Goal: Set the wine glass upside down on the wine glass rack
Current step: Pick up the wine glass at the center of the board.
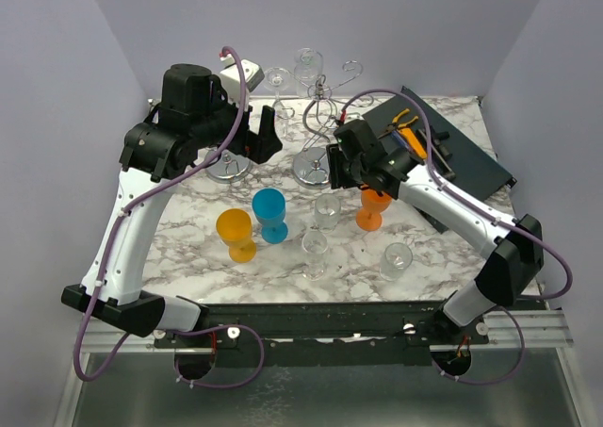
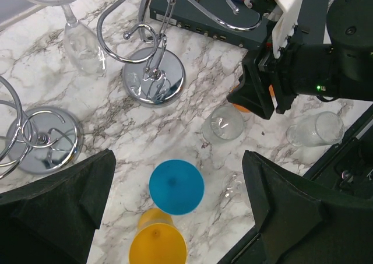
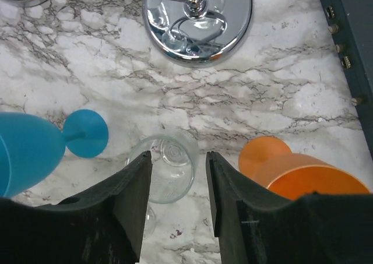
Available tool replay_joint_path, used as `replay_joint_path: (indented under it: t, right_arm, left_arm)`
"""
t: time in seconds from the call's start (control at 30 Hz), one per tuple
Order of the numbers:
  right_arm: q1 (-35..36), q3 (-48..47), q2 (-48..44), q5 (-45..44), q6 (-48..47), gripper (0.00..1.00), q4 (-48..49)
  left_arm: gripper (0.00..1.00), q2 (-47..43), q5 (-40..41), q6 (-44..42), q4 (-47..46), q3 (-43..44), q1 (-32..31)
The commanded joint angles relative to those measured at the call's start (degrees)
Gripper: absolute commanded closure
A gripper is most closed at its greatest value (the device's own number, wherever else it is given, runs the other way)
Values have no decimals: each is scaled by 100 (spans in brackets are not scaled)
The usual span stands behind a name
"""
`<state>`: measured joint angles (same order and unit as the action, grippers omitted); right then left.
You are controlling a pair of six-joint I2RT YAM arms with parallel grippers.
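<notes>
Below right hand [image 3: 178, 157], clear wine glass [image 3: 172, 175]

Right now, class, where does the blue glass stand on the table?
In the top view, the blue glass stands left of centre, right beside the yellow glass, with a clear glass further to its right.

Plain pale lavender-grey walls [image 1: 377, 31] close in on three sides of an evenly lit white marble-patterned tabletop [image 1: 188, 257] with a silver aluminium rail [image 1: 528, 328] along its near edge.

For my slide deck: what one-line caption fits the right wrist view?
Right gripper open over a clear glass, flanked by a blue glass and an orange glass.
</notes>
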<state>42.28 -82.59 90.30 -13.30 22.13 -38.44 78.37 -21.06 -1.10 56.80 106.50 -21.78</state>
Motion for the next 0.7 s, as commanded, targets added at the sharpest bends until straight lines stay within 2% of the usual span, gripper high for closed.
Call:
replay_joint_path:
  t: [0.0, 0.2, 0.43, 0.67]
  right_arm:
    - [-2, 295, 446, 47, 31, 54, -4]
    - [-3, 379, 802, 150, 116, 58, 94]
    - [-4, 541, 307, 2, 175, 58, 169]
    - [-9, 561, -400, -73, -7, 46, 607]
  left_arm:
    - [1, 14, 158, -73, 132, 194, -19]
    - [1, -14, 155, -90, 139, 170, -19]
    - [1, -46, 172, -153, 129, 113, -17]
    - [1, -50, 177, -136, 56, 38, -19]
